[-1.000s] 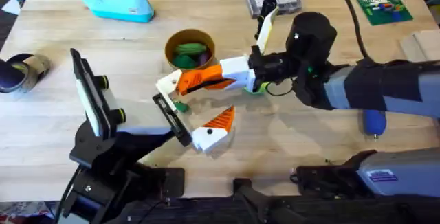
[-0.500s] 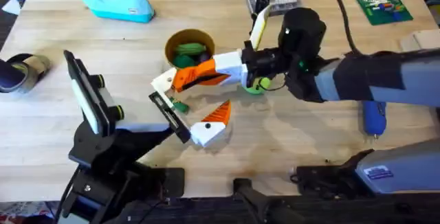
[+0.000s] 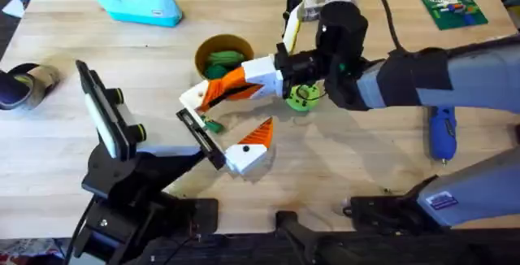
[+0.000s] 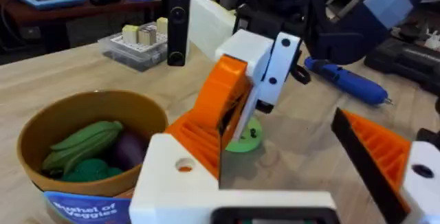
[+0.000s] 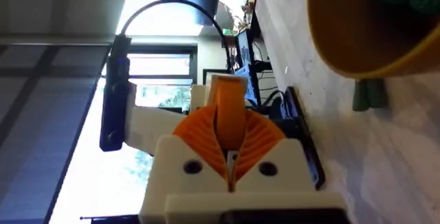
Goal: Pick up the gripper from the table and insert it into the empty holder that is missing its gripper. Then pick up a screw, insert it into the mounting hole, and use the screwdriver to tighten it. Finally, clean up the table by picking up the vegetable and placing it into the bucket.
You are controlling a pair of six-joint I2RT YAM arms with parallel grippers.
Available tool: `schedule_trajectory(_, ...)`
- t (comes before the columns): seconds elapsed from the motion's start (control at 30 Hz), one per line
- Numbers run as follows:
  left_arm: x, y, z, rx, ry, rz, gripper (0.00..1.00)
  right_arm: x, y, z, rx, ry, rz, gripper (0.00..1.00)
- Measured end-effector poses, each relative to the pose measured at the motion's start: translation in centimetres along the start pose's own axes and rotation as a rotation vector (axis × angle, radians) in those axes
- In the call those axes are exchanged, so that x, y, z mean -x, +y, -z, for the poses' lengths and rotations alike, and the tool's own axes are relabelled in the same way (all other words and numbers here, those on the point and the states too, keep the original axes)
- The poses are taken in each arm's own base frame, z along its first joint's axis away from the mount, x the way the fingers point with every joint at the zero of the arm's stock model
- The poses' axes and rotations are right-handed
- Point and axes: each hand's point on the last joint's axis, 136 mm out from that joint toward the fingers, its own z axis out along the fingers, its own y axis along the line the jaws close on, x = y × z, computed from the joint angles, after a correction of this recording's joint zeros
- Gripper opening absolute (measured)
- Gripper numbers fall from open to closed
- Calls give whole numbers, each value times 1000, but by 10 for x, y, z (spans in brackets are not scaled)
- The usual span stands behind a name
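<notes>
Fingers of the right gripper (image 3: 248, 82) are shut at the gripper (image 3: 213, 93) mid-frame, just below the bucket (image 3: 224, 57); left fingers are wide open.

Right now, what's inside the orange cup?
Inside the bucket lie green vegetables, with something dark purple beside them. What sits underneath them is covered, so the bottom cannot be seen.

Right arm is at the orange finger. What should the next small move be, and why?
Probably open the right gripper and ease it away from the orange finger. The right gripper is shut at the finger, whose base already appears to sit on the black rail, beside the bucket.
</notes>
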Motion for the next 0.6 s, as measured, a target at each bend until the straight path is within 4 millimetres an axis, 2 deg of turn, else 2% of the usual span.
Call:
schedule_trajectory(0.17, 0, -1, 0, -6, 1, 1, 993, -6, 1, -10, -1, 14, -1, 9)
schedule_trajectory(0.6, 0, 2, 0, 12, -1, 3, 993, -2, 1, -14, -9, -14, 3, 9)
